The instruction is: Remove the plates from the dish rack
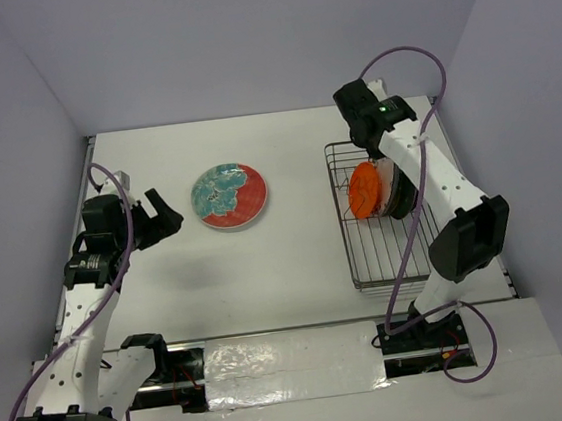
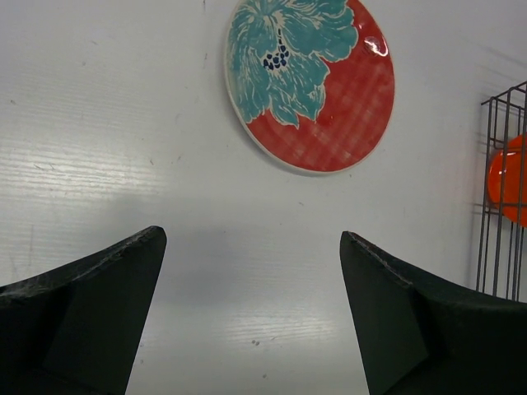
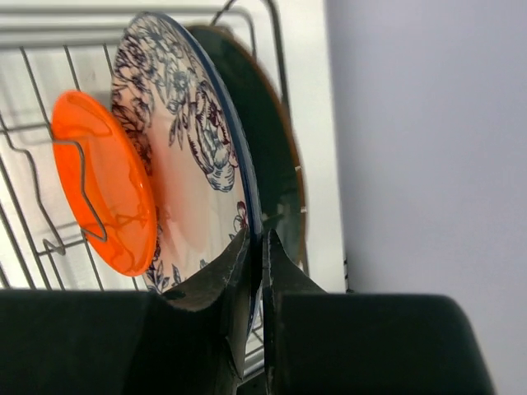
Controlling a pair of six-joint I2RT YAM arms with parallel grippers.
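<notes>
1. My right fingers (image 3: 257, 251) are clamped on the rim of the floral plate (image 3: 177, 123), one finger on each face. The plate stands on edge in the dish rack (image 1: 352, 253), at 3 o'clock on the worktop (image 1: 296, 259) in the top view.
2. In my right wrist view that plate runs edge-on from my fingers up towards 11 o'clock. The orange plate (image 3: 103, 189) stands just beside its face at 9 o'clock. The dark plate (image 3: 272, 148) stands just beside its back at 3 o'clock. I cannot tell whether either touches it.
3. I judge the lift must follow the plate's own plane, out between those two neighbours, without tipping sideways.
4. My left fingers (image 2: 251, 239) are wide apart and hold nothing, above bare worktop. The teal-and-red plate (image 2: 311, 82) lies flat at 3 o'clock from them in the top view, well apart from the rack.
5. My right arm is the nearer to the rack.
</notes>
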